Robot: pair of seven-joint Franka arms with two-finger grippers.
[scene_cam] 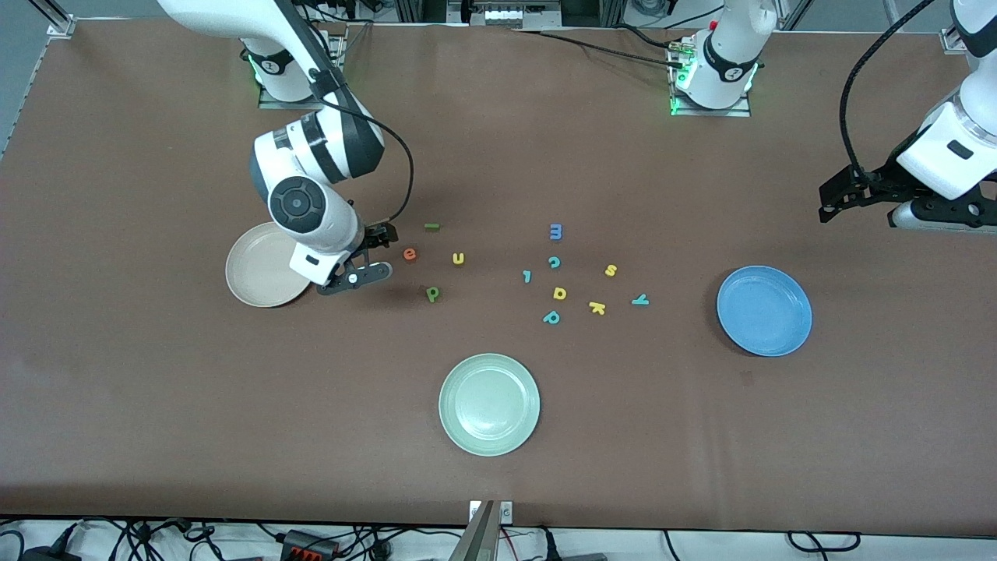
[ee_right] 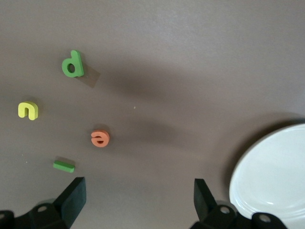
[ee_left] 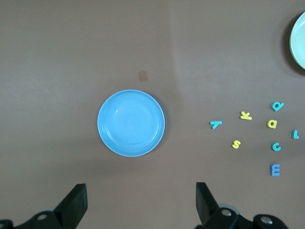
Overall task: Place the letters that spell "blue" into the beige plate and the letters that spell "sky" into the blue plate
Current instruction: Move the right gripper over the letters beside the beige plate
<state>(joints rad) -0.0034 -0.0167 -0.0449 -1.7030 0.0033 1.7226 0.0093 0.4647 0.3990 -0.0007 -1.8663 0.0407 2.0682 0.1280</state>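
The right gripper [scene_cam: 372,253], its two dark fingers spread wide with nothing between them, hangs low over the bare table between the round cream-beige plate [scene_cam: 253,274] and the small orange foam e [scene_cam: 410,253]. The e is the letter closest to this claw and lies just past its fingertips on the side away from the plate. By my reading that gap is what the next move turns on: a short reach toward the middle of the table and a drop should put the fingers astride the e. The yellow foam u [scene_cam: 458,259] sits a little farther out along the same line, the dark green foam b that reads as a p [scene_cam: 433,294] lies off to the camera side, and the green straight bar l [scene_cam: 431,227] lies toward the robots' bases, its long axis running along the table's length. The left gripper [scene_cam: 837,204], also spread and empty, waits high over the bare table at its own end, near the round bright blue plate [scene_cam: 764,310]. From this claw the teal foam y [scene_cam: 639,299], yellow foam k [scene_cam: 597,308] and yellow foam s [scene_cam: 611,270] lie out past the blue plate. Both plates are empty, as is the pale green plate [scene_cam: 489,403].
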